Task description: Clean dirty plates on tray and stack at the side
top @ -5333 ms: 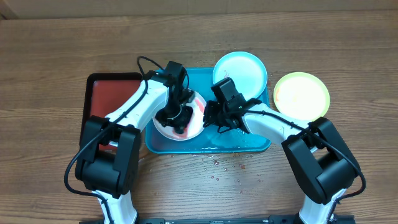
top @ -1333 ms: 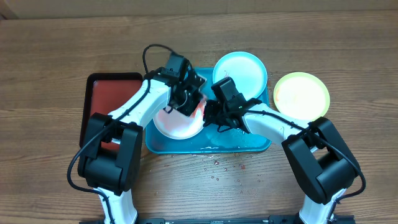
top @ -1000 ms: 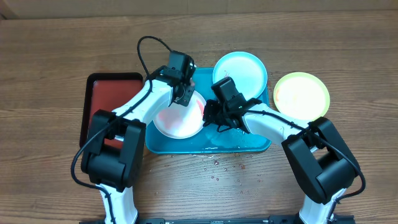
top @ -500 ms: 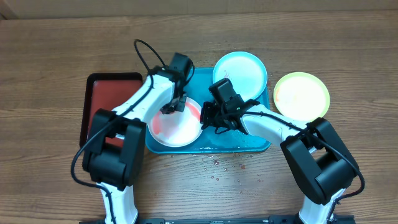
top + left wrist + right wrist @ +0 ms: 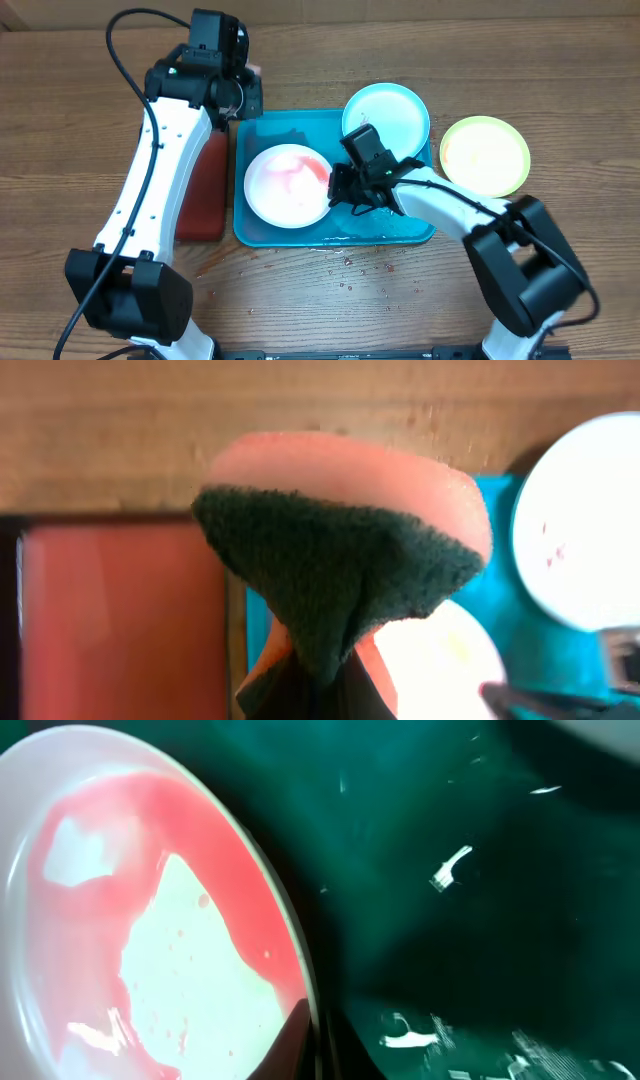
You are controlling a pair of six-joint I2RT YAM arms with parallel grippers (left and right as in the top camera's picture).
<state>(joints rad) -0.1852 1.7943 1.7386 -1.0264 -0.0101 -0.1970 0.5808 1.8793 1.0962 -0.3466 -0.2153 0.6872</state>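
Note:
The white plate (image 5: pixel 288 183) lies in the turquoise tray (image 5: pixel 300 235) with red smears on its right half; it also shows in the right wrist view (image 5: pixel 150 940). My right gripper (image 5: pixel 338 190) is shut on its right rim (image 5: pixel 318 1038). My left gripper (image 5: pixel 243 95) is raised over the tray's back left corner, shut on a pink sponge with a dark green scouring face (image 5: pixel 340 560). The pale blue plate (image 5: pixel 390 112) rests on the tray's back right corner. The yellow-green plate (image 5: pixel 485 155) lies on the table to the right of the tray.
A red black-rimmed tray (image 5: pixel 200 190) lies left of the turquoise tray, partly hidden under my left arm. Water drops (image 5: pixel 350 265) spot the wooden table in front of the tray. The tray floor (image 5: pixel 480 920) is wet.
My left gripper lifted the sponge off the white plate and swung up and back to the left. The plate's face is now uncovered. My right gripper stayed on the rim.

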